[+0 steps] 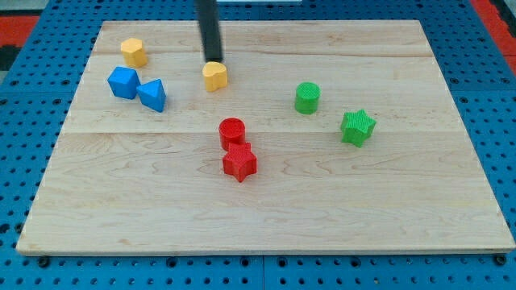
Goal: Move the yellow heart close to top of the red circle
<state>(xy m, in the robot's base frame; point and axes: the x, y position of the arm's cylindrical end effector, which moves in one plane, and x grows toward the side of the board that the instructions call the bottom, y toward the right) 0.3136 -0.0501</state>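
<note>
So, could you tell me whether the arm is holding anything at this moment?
Nothing is held. My tip has no gripper; it sits at the top edge of the yellow heart.

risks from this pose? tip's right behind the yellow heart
1. My tip meets the yellow heart at the middle of its top edge, but an off-centre push may spin it or let it slip sideways.
2. Overshoot toward the view's bottom would knock the red circle, which touches the red star, shifting both.

My tip seemingly touches the yellow heart from the view's top; the red circle lies below, apart.
</note>
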